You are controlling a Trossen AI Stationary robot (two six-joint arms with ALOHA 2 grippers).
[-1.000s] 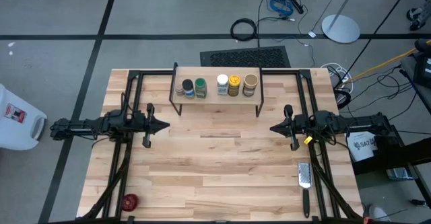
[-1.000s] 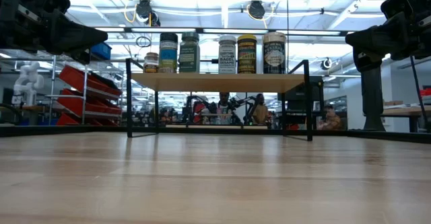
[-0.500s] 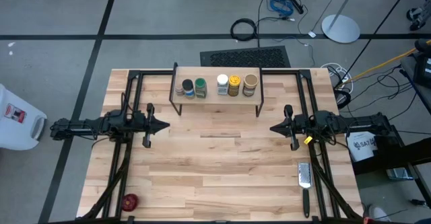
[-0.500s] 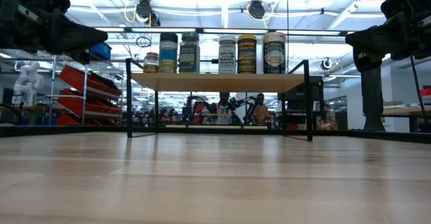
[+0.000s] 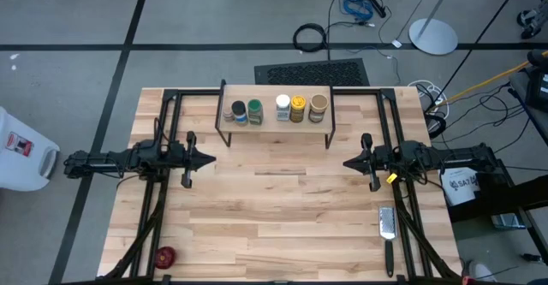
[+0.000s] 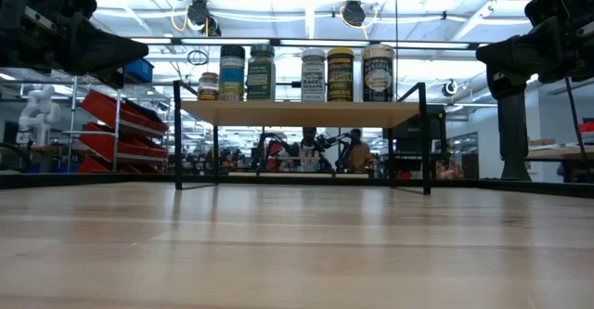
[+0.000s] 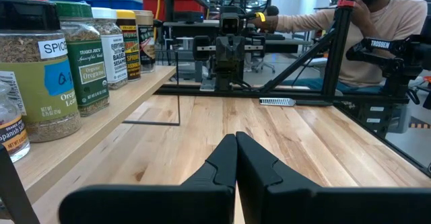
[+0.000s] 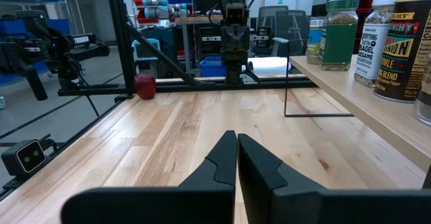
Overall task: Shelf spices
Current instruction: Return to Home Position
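Observation:
Six spice jars stand upright in a row on the shelf's [image 5: 274, 122] wood plank top at the table's far middle: a small dark-lidded clear jar, a dark-lidded blue-labelled jar, a green-lidded jar [image 5: 254, 110], a white-capped jar [image 5: 282, 107], a yellow jar [image 5: 298, 108] and a tan jar [image 5: 318, 107]. They also show in the low view [image 6: 314, 74]. My left gripper [image 5: 211, 158] is shut and empty at mid-left, nearer than the shelf. My right gripper [image 5: 346, 163] is shut and empty at mid-right. Both point toward the table's middle.
A flat metal grater with a black handle [image 5: 388, 230] lies near the table's front right. A small red round object [image 5: 164, 255] lies at the front left corner. A person sits beyond the table in the left wrist view [image 7: 377, 22]. Bare wood lies between the grippers.

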